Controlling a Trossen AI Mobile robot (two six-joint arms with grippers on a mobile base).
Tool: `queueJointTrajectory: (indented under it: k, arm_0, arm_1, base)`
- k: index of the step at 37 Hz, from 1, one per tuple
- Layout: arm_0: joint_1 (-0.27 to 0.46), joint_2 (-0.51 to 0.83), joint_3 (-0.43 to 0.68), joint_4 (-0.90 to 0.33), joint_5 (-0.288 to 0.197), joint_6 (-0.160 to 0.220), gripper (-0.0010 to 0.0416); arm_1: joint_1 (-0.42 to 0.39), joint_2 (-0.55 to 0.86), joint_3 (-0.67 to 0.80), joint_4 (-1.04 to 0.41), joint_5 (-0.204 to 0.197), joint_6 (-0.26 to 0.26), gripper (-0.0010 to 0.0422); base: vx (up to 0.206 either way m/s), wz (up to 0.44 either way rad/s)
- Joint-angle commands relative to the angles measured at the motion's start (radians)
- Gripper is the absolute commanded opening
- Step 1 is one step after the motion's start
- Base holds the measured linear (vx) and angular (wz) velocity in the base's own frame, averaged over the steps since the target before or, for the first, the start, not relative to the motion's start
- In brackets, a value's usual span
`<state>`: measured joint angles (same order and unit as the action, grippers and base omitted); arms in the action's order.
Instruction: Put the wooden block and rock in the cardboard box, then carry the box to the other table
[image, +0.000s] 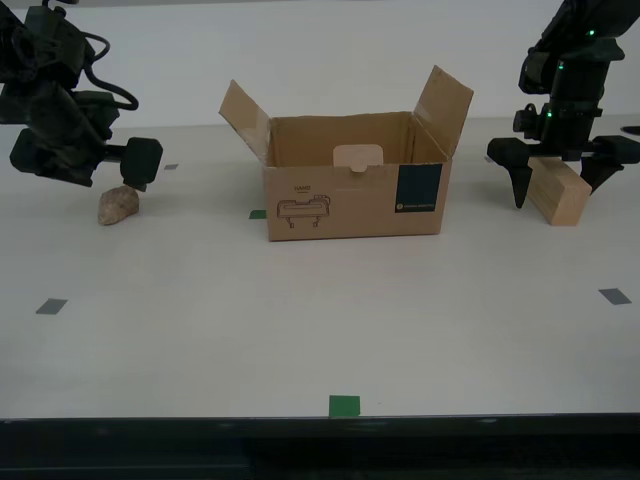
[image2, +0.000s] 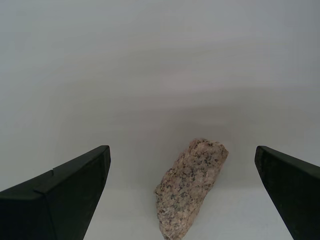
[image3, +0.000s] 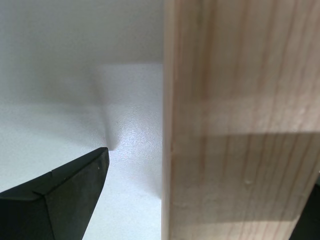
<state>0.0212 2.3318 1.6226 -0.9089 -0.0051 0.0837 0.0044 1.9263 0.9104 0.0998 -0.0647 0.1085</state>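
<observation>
Since the rock is lumpy, hard and heavy for its size, best pinched across its thin middle. Lies on the surface at 9 o'clock from the cardboard box, between the wide-open second claw. Wooden block: stiff, smooth, slippery, at 3 o'clock, inside the open first claw.

rock speckled beige-pink; wooden block pale tan, grained; cardboard box brown, teal label
</observation>
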Motion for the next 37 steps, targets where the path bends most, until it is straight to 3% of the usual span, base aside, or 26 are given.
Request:
queueJointTrajectory:
  k: [1, 20, 37]
  arm_0:
    - [0.001, 0.000, 0.000, -0.005, 0.002, 0.003, 0.0394]
    - [0.003, 0.000, 0.000, -0.007, 0.002, 0.003, 0.0393]
    - [0.006, 0.000, 0.000, -0.007, 0.002, 0.003, 0.0394]
  arm_1:
    - [0.000, 0.000, 0.000, 0.008, 0.004, 0.000, 0.0396]
    - [0.000, 0.000, -0.049, 0.074, 0.004, -0.014, 0.0396]
    - [0.000, 0.000, -0.158, 0.284, 0.004, -0.048, 0.0396]
  base:
    - [0.000, 0.000]
    - [0.000, 0.000]
    - [0.000, 0.000]
